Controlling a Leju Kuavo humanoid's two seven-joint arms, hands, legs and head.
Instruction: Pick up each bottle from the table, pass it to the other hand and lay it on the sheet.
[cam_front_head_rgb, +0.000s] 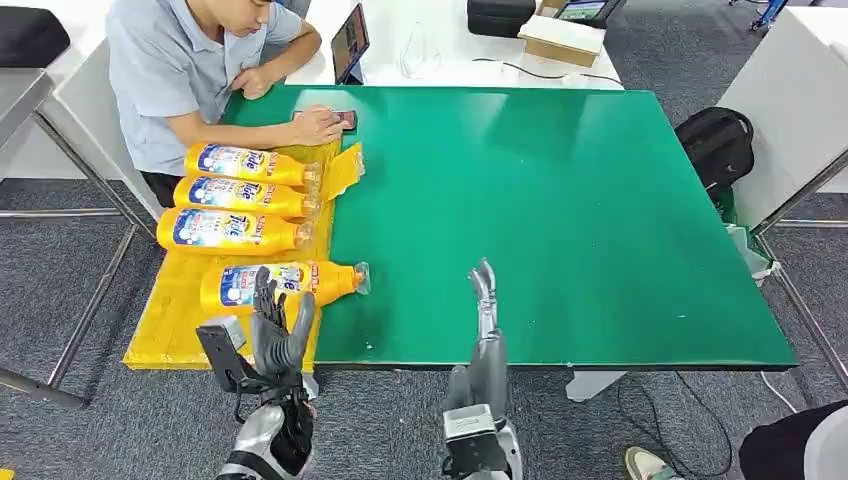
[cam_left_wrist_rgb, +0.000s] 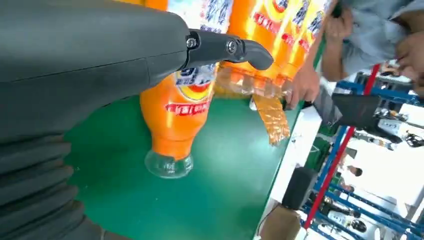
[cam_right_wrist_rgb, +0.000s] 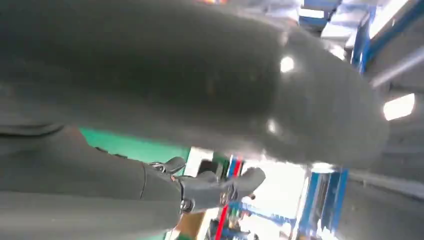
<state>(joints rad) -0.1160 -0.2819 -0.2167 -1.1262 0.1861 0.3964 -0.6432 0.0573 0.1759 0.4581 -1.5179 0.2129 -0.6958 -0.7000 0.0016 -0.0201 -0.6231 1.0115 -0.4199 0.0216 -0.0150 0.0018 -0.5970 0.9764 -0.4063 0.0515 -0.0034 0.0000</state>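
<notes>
Lying on the yellow sheet (cam_front_head_rgb: 180, 330) at the desk's (cam_front_head_rgb: 560, 220) left edge are four orange bottles (cam_front_head_rgb: 240, 165), side by side with caps pointing toward the middle. Nearest the front edge, the fourth bottle (cam_front_head_rgb: 285, 283) has its clear cap over the green surface. Just above it hovers the left hand (cam_front_head_rgb: 277, 330), fingers (cam_left_wrist_rgb: 235, 50) released and holding nothing. Beside the front edge, the right hand (cam_front_head_rgb: 484, 295) is raised with straight, empty fingers. A person's hand (cam_front_head_rgb: 318, 126) rests at the far left corner.

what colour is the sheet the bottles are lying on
Yellow; the sheet under the bottles shows best in the head view.
</notes>
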